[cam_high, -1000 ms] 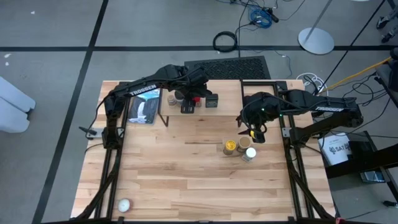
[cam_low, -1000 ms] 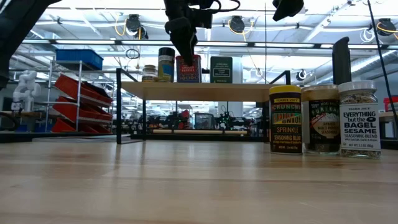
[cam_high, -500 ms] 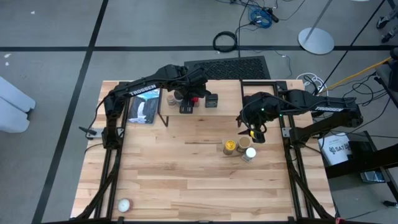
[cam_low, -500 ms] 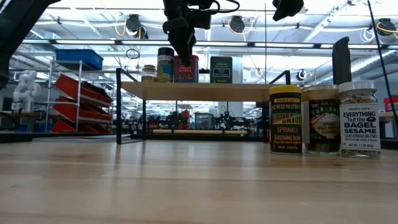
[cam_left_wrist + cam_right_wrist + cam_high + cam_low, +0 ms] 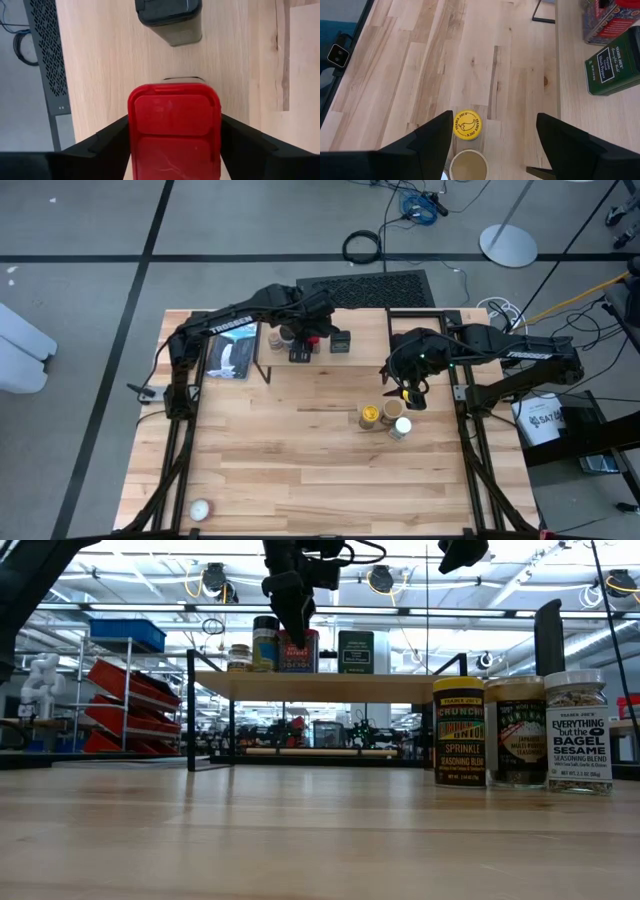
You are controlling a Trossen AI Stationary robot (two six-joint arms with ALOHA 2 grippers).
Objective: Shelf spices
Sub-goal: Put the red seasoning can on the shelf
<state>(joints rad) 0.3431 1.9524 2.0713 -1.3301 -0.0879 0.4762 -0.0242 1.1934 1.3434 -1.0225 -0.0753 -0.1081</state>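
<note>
Three table jars (image 5: 520, 730): "Sprinkle"; "Everything but the Bagel Sesame".

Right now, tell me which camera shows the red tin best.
The left wrist view: the red tin fills it, between the left tool's fingers. The low view shows it on the shelf, partly hidden; the high view, a speck.

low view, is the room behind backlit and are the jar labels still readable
Low view: bright ceiling lights behind leave the shelf and the arms dark, yet the yellow-lidded jar and white-lidded jar labels read clearly. Left wrist view: the red tin looms close, soft-edged, with mild glare on its lid.
</note>
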